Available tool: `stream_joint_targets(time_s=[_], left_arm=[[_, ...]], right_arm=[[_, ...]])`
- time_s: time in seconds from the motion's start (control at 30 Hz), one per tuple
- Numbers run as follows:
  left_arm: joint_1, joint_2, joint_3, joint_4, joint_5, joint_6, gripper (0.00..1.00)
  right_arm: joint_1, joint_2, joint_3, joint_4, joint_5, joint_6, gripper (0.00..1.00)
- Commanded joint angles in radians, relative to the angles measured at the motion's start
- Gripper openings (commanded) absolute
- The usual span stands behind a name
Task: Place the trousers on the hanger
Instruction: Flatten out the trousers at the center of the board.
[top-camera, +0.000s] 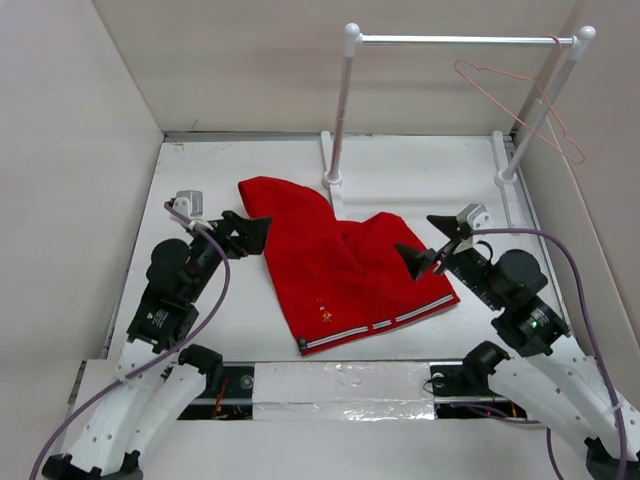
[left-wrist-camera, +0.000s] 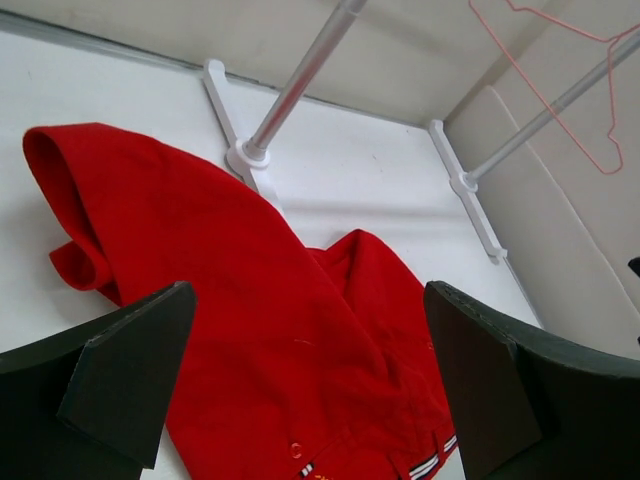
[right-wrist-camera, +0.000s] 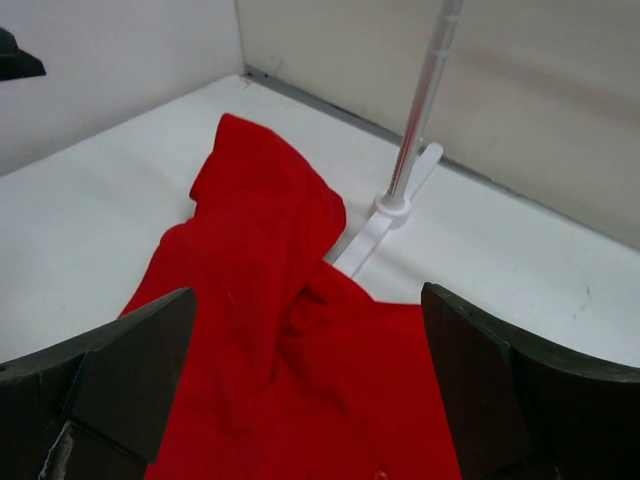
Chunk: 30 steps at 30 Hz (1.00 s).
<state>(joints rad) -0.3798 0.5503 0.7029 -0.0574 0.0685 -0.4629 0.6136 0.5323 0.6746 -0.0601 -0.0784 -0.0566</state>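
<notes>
The red trousers (top-camera: 340, 265) lie crumpled flat on the white table, their striped waistband (top-camera: 385, 323) toward the near edge. The pinkish wire hanger (top-camera: 500, 72) hangs by its hook from the right end of the rack's bar. My left gripper (top-camera: 255, 236) is open and empty, high above the trousers' left edge. My right gripper (top-camera: 425, 242) is open and empty over their right edge. The left wrist view shows the trousers (left-wrist-camera: 250, 280) between the open fingers (left-wrist-camera: 130, 370) and the hanger (left-wrist-camera: 540, 95) at the top right. The right wrist view shows the trousers (right-wrist-camera: 270, 230) below the open gripper (right-wrist-camera: 308, 295).
A white-posted rack with a metal bar (top-camera: 460, 40) stands at the back; its left post's foot (top-camera: 333, 180) touches the trousers' far edge, and its right post (top-camera: 540, 110) stands by the right wall. White walls close in the table on three sides.
</notes>
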Motion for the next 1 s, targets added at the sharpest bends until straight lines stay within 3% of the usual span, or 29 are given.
stream_joint_targets(time_s=[0.0,0.13,0.3,0.43,0.5,0.57,0.6,0.67,0.7,0.77,0.87,0.97], left_arm=[[-0.004,0.066,0.072,0.079,0.019,-0.049,0.99],[-0.004,0.16,0.164,0.06,0.017,-0.089,0.99],[-0.004,0.137,0.119,0.304,0.166,-0.14,0.99],[-0.004,0.08,0.06,0.379,0.122,-0.22,0.99],[-0.004,0.056,0.001,0.413,0.071,-0.246,0.99],[-0.004,0.027,-0.034,0.432,0.044,-0.25,0.99],[-0.004,0.022,-0.043,0.442,0.042,-0.253,0.9],[-0.004,0.019,-0.051,0.452,0.025,-0.253,0.49],[-0.004,0.02,-0.049,0.443,0.018,-0.255,0.19],[-0.004,0.039,-0.042,0.401,-0.01,-0.253,0.0],[-0.004,0.068,-0.062,0.392,-0.039,-0.273,0.0],[-0.004,0.106,-0.027,0.308,-0.105,-0.281,0.0]], right_arm=[[0.031,0.005,0.002,-0.023,0.032,0.032,1.0],[0.049,0.02,0.011,-0.04,0.058,0.029,1.0],[0.049,0.02,0.02,-0.004,0.037,0.04,1.0],[0.049,0.032,0.029,0.042,-0.026,0.04,0.99],[0.049,0.047,0.031,0.071,-0.058,0.017,0.56],[0.049,0.087,0.048,0.077,-0.067,0.014,0.0],[0.049,0.101,0.055,0.074,-0.067,0.012,0.0],[0.049,0.139,0.078,0.068,-0.064,0.008,0.0],[0.063,0.152,0.083,0.069,-0.061,0.006,0.0],[0.099,0.193,0.097,0.069,-0.029,-0.003,0.0],[0.193,0.294,0.134,0.015,0.112,-0.05,0.0],[0.378,0.389,0.195,-0.02,0.258,-0.061,0.0]])
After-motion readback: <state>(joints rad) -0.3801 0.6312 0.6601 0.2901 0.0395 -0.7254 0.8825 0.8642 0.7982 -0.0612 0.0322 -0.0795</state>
